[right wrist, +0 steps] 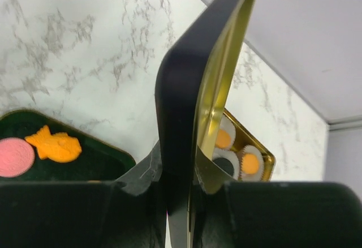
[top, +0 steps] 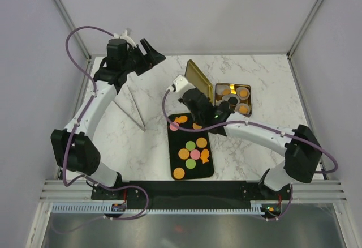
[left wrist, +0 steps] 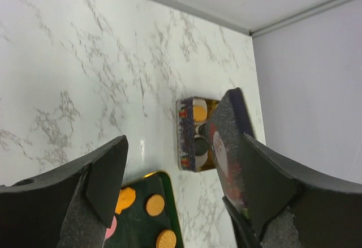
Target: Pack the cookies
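Several cookies (top: 192, 153) in orange, pink and green lie on the black tray (top: 174, 146). Several more sit in paper cups in the open square tin (top: 235, 98). My right gripper (top: 199, 96) is shut on the tin's lid (top: 199, 78) and holds it on edge between tray and tin. In the right wrist view the gripper (right wrist: 181, 169) clamps the lid (right wrist: 186, 101). The tin (right wrist: 266, 158) is to its right, and a pink cookie (right wrist: 14, 156) and a fish-shaped orange cookie (right wrist: 55, 144) are to its left. My left gripper (top: 150, 52) is open and empty, raised at the back left.
The left wrist view shows the left gripper (left wrist: 186, 186) above the marble table (left wrist: 85, 61), with the tin (left wrist: 189, 137), the Santa lid (left wrist: 223, 146) and the tray's corner (left wrist: 169, 214) below. Walls and frame posts bound the table.
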You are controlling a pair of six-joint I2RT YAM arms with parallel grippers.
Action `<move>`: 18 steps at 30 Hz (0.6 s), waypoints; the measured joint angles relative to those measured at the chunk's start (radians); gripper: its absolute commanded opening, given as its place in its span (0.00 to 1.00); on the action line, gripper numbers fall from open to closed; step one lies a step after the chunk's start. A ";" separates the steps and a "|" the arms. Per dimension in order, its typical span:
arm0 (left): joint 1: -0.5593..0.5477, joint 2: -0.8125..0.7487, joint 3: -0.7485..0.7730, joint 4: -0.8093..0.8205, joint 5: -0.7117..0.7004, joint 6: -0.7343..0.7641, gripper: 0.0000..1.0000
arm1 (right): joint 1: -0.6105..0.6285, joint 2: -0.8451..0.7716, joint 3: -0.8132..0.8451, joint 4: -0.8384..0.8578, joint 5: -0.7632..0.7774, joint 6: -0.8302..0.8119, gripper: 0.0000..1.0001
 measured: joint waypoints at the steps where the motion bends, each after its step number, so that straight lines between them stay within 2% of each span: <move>1: 0.003 -0.012 0.000 0.018 -0.016 0.000 0.86 | -0.036 -0.023 0.018 -0.036 -0.050 0.034 0.00; 5: 0.008 -0.009 0.000 0.090 -0.018 -0.001 0.86 | -0.238 -0.098 0.096 -0.134 -0.301 0.190 0.00; 7: -0.002 0.019 0.000 0.120 -0.007 -0.001 0.86 | -0.367 -0.116 0.135 -0.161 -0.474 0.277 0.00; 12: -0.077 0.184 0.033 0.180 0.032 0.002 0.86 | -0.719 -0.097 0.154 -0.165 -0.924 0.492 0.00; 14: -0.123 0.267 0.050 0.193 0.039 0.003 0.87 | -0.848 -0.058 0.142 -0.137 -1.097 0.582 0.00; 18: -0.185 0.380 0.058 0.224 0.063 0.002 0.89 | -1.011 0.023 0.034 0.011 -1.374 0.776 0.00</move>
